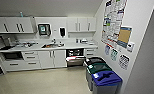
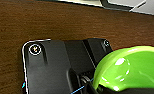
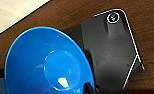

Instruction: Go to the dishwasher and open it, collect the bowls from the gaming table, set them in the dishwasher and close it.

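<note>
Kitchenette ahead; the dishwasher (image 1: pixel 75 58) stands open under the counter (image 1: pixel 68 46), door lowered, seemingly ready for loading; the green bowl (image 2: pixel 129 68) rides at the left wrist and the blue bowl (image 3: pixel 46 62) at the right, apparently carried, both over a brown wooden surface; finger closure cannot be told on either gripper.

Office kitchenette, white cabinets (image 1: pixel 18 24), sink (image 1: pixel 52 45), open dishwasher (image 1: pixel 75 57), recycling bins (image 1: pixel 103 76), wall notices (image 1: pixel 114 20)

White kitchen counter (image 1: pixel 68 46) with inset sink (image 1: pixel 52 45), pale floor (image 1: pixel 43 81) bearing three lidded bins (image 1: pixel 103 76)
</note>
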